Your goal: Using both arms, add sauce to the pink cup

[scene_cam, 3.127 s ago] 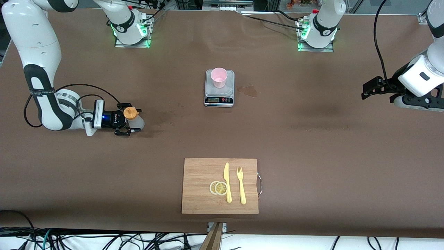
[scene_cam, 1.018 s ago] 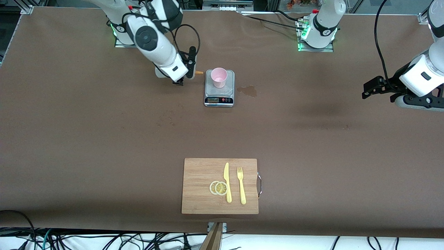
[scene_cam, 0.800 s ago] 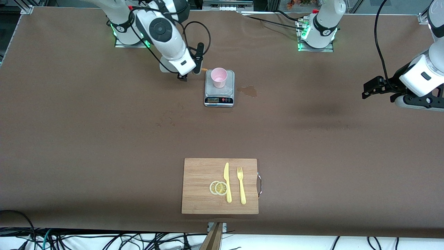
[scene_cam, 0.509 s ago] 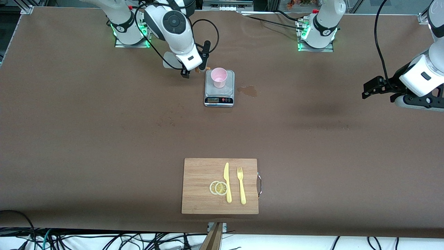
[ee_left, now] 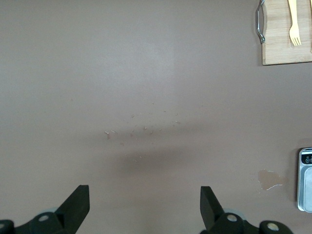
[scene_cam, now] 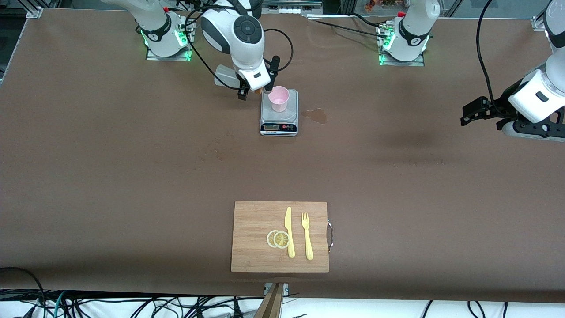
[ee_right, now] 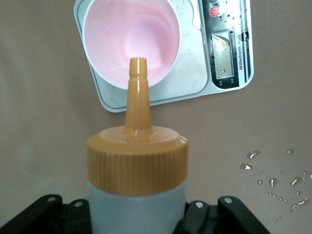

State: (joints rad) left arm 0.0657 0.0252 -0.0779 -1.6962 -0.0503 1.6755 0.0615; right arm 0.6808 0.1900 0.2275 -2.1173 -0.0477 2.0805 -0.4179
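The pink cup [scene_cam: 279, 98] stands upright on a small kitchen scale [scene_cam: 279, 119] midway between the arms' bases. My right gripper [scene_cam: 252, 88] is shut on the sauce bottle and holds it tipped beside the cup; only its orange nozzle [scene_cam: 259, 91] shows under the hand. In the right wrist view the bottle [ee_right: 137, 190] fills the foreground, its nozzle tip over the near rim of the cup [ee_right: 130, 41], which looks empty. My left gripper [scene_cam: 468, 115] waits open and empty in the air at the left arm's end of the table; it also shows in the left wrist view [ee_left: 145, 207].
A wet stain [scene_cam: 315, 115] lies beside the scale toward the left arm's end. A wooden cutting board [scene_cam: 256, 221] with lemon slices [scene_cam: 278, 239], a yellow knife [scene_cam: 289, 232] and a fork [scene_cam: 306, 236] lies near the front edge. Droplets [ee_right: 273, 183] dot the table.
My right arm lifted the bottle from the right arm's end of the table, carried it to the cup and tipped it; the nozzle is now at the rim. The left arm has not moved.
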